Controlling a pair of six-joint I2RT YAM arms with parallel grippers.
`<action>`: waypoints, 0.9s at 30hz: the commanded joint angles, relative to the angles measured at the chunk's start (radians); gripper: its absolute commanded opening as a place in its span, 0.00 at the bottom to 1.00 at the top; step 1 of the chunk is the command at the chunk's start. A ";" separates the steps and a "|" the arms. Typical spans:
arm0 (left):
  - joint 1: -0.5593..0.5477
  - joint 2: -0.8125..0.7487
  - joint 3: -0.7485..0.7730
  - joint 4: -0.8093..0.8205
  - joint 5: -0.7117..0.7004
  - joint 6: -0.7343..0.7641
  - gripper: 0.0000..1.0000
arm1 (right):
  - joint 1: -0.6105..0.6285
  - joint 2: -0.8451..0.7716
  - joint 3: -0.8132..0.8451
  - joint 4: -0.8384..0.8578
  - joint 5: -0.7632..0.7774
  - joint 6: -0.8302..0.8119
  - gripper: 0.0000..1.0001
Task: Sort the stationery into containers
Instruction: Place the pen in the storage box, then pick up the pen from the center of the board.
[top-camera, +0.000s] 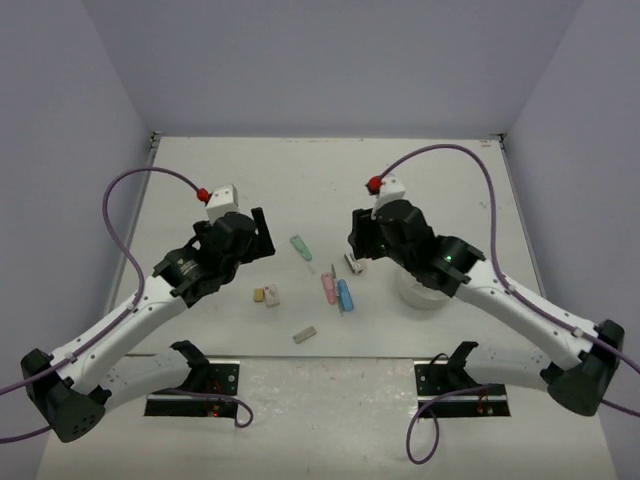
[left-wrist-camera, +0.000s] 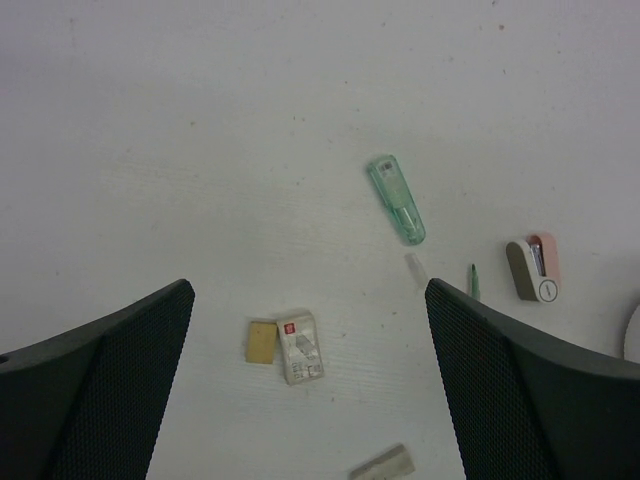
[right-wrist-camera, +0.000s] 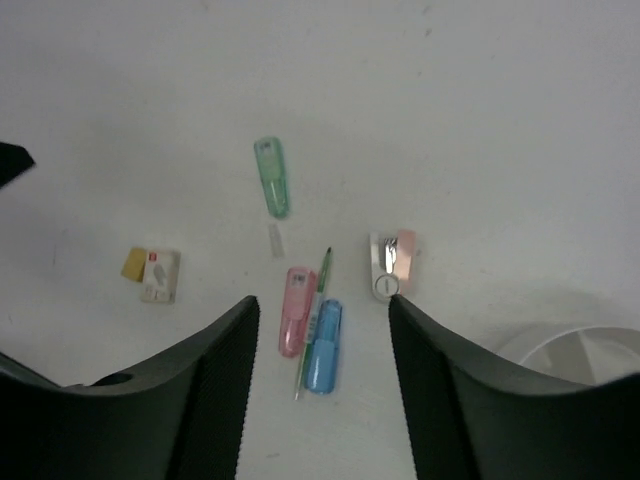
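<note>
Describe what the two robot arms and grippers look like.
The left arm and right arm have white links, black joints and black bases. A purple cable runs to a red plug beside each white wrist box. The left gripper and right gripper are black with dotted fingers.

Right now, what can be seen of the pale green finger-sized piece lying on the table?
The green piece is a slim, pale mint capsule with rounded ends. It looks like translucent plastic, with a lighter inner part showing through. It lies flat on the white table, slanted in the top view, farther from the arm bases than the pink piece and the blue piece. Nothing touches it. A tiny clear sliver lies just off one end, apart from it.
</note>
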 joint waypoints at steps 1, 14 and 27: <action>0.004 -0.115 0.052 -0.082 -0.067 0.062 1.00 | 0.042 0.215 0.039 -0.021 -0.099 0.071 0.48; 0.003 -0.244 -0.043 -0.084 0.020 0.166 1.00 | 0.081 0.542 0.088 0.020 -0.080 0.174 0.16; 0.003 -0.231 -0.061 -0.044 0.076 0.196 1.00 | 0.105 0.612 0.037 0.028 -0.067 0.231 0.13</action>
